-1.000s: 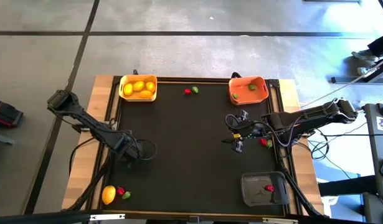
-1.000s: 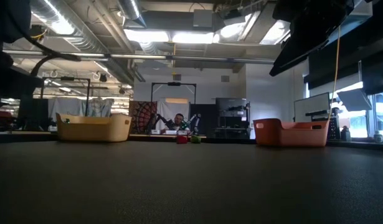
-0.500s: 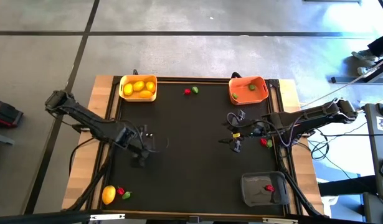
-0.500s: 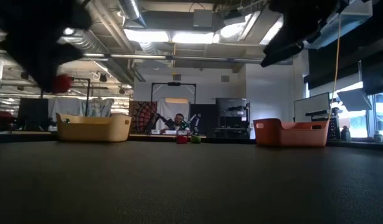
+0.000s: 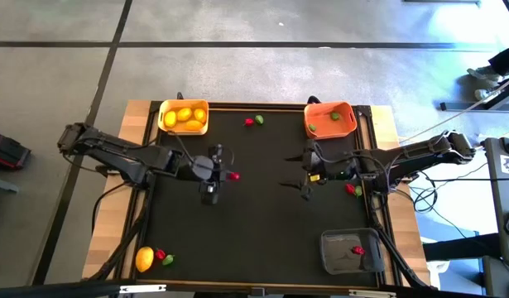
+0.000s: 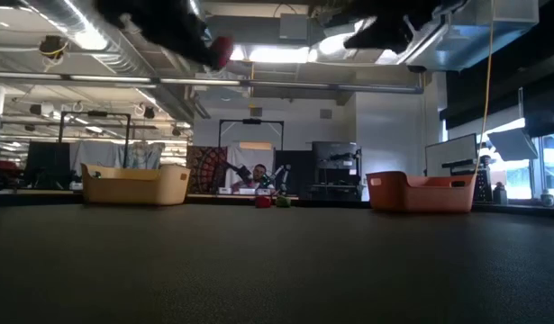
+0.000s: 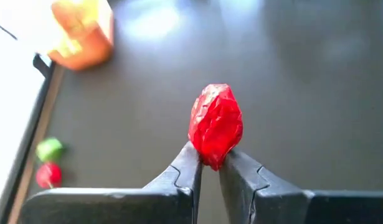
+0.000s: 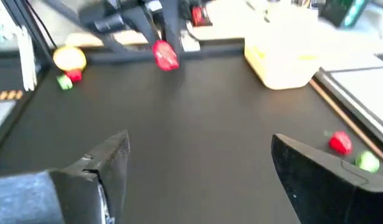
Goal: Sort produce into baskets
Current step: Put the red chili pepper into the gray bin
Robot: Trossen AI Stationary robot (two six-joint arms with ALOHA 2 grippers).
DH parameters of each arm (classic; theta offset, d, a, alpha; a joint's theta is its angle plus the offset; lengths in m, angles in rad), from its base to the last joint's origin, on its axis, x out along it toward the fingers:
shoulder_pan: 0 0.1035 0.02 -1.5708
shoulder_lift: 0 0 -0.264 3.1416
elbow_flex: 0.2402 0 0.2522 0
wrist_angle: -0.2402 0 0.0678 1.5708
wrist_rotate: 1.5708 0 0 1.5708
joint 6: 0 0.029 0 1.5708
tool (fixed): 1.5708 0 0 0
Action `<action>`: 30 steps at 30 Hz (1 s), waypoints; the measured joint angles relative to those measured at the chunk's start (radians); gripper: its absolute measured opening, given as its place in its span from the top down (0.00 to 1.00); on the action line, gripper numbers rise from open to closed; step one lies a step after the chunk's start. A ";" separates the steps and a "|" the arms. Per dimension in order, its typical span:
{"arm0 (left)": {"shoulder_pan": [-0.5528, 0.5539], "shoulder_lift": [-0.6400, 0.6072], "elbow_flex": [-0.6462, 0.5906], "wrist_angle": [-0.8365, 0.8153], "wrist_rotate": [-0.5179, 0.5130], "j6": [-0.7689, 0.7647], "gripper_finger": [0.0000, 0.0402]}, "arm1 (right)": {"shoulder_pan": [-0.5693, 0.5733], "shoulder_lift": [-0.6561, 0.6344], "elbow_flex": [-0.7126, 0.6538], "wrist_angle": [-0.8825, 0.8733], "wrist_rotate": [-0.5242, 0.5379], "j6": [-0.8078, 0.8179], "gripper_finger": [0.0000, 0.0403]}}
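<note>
A red produce piece (image 7: 215, 124) sits pinched between the fingertips of my left hand (image 5: 223, 175), lifted above the middle of the black table (image 5: 254, 232). My left arm stretches level across from the left edge. My right hand (image 5: 307, 172) hovers opposite with its fingers spread wide and nothing between them, near the orange-red basket (image 5: 329, 121). The yellow-orange basket (image 5: 184, 117) holds lemons; the dark grey basket (image 5: 351, 252) stands at the near right corner.

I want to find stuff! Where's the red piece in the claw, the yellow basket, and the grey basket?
red piece (image 7: 215, 124): left wrist view, middle of its crinkled body.
yellow basket (image 5: 164, 129): high view, its near rim.
grey basket (image 5: 330, 258): high view, the floor inside.
</note>
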 joint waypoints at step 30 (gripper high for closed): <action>0.080 0.128 -0.002 0.524 0.068 0.140 0.89 | -0.002 0.297 0.000 0.648 -0.076 -0.260 0.42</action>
